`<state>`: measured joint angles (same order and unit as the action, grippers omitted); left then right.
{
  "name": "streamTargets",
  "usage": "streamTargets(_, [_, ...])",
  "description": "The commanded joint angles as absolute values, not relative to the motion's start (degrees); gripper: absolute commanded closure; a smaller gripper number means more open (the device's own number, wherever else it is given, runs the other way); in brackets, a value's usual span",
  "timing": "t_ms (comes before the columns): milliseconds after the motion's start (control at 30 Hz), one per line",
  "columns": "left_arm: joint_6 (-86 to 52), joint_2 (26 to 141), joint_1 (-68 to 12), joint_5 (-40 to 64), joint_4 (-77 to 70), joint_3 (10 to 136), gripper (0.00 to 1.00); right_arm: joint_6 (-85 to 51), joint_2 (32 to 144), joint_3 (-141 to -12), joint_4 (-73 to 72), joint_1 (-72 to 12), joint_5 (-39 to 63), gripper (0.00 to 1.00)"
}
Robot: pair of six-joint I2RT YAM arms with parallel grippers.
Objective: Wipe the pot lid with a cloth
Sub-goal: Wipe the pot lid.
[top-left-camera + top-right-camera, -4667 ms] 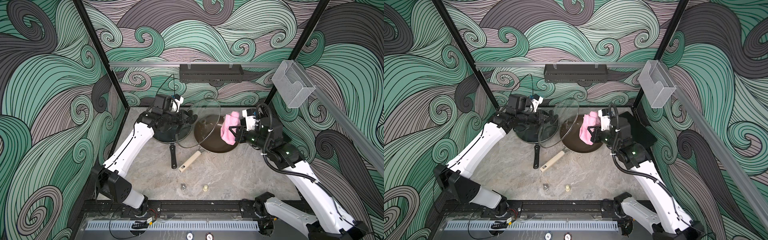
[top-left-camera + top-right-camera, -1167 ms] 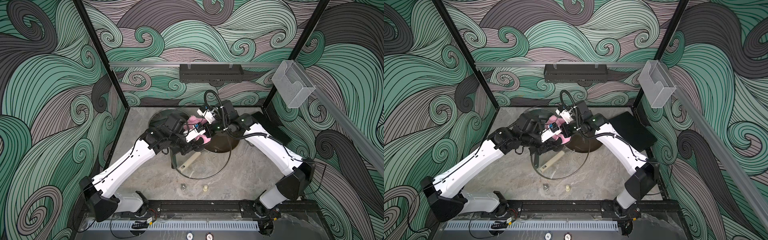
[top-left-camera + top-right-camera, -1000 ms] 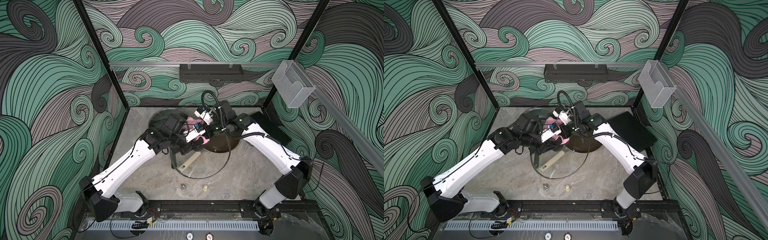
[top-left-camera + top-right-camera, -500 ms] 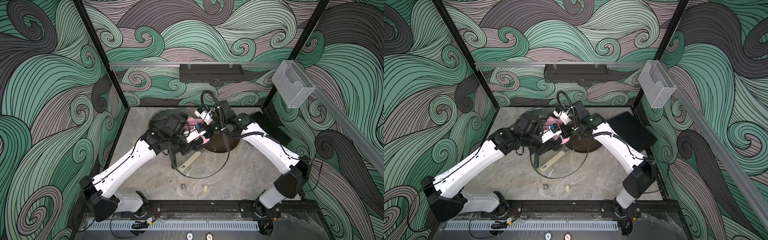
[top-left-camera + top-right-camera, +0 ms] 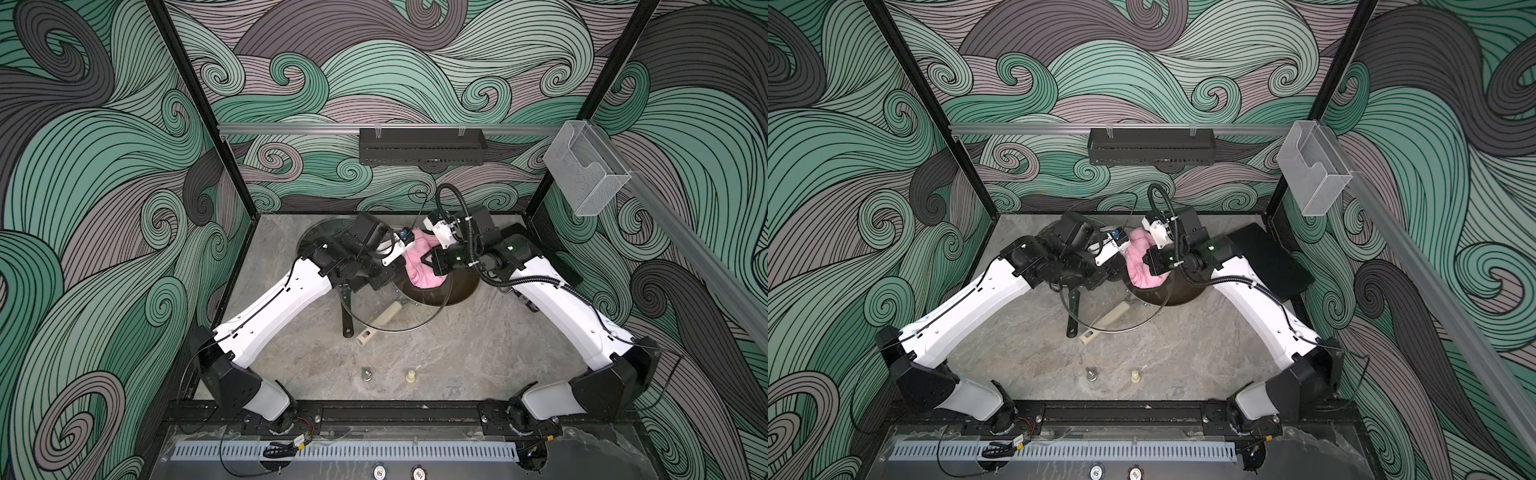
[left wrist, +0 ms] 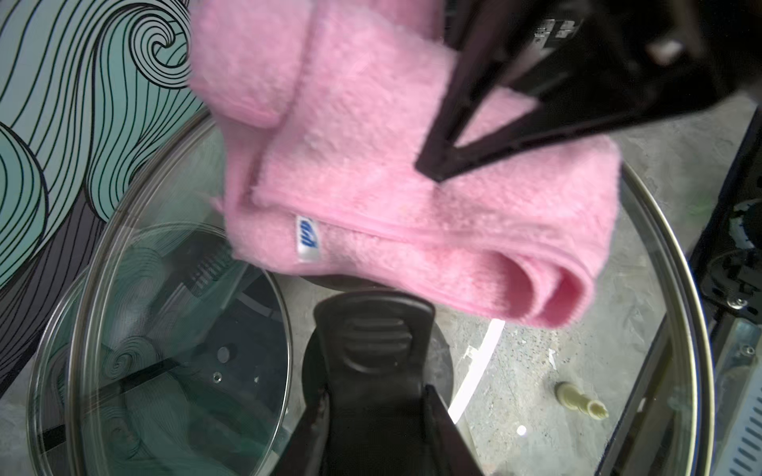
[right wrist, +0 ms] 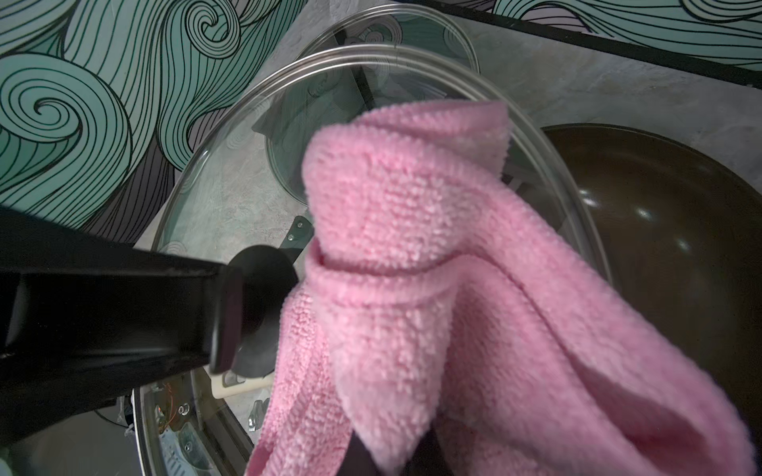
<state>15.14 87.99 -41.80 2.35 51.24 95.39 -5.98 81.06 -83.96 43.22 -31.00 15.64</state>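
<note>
A glass pot lid (image 5: 397, 309) with a metal rim (image 5: 1121, 330) hangs tilted above the table's middle. My left gripper (image 5: 384, 276) (image 6: 375, 432) is shut on its black knob (image 6: 373, 342) (image 7: 264, 296). Folded over on itself, the pink cloth (image 5: 419, 266) (image 5: 1142, 266) (image 6: 412, 206) (image 7: 433, 288) lies against the glass beside the knob. Its blue tag (image 6: 308, 239) faces the left wrist camera. My right gripper (image 5: 428, 262) (image 7: 396, 457) is shut on the cloth, its fingertips buried in the folds.
Under the lid sits a brown pan (image 5: 455, 291) with a cream handle (image 5: 380, 322). A smaller black pan (image 5: 322, 232) with its own glass lid stands back left, its handle (image 5: 347, 316) pointing forward. Two small pegs (image 5: 365, 374) (image 5: 410, 376) stand near the front. A black mat (image 5: 540, 245) lies right.
Over the last second my right gripper has slid the cloth to the right across the lid. The lid's near rim has drawn back a little. Both grips are unchanged.
</note>
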Motion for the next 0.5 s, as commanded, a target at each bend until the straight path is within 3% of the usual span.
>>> streamTargets(0, [12.32,88.87,-41.86,0.42,47.13,103.12,1.00,-8.80,77.10,-80.88,43.19,-31.20,13.29,1.00])
streamTargets(300, [5.78,98.94,-41.84,-1.13,52.91,118.15,1.00,-17.19,67.40,-70.80,37.62,-32.91,13.47,1.00])
streamTargets(467, [1.71,102.99,-41.84,-0.88,54.83,124.10,1.00,-19.09,66.28,-69.96,37.16,-38.03,7.65,1.00])
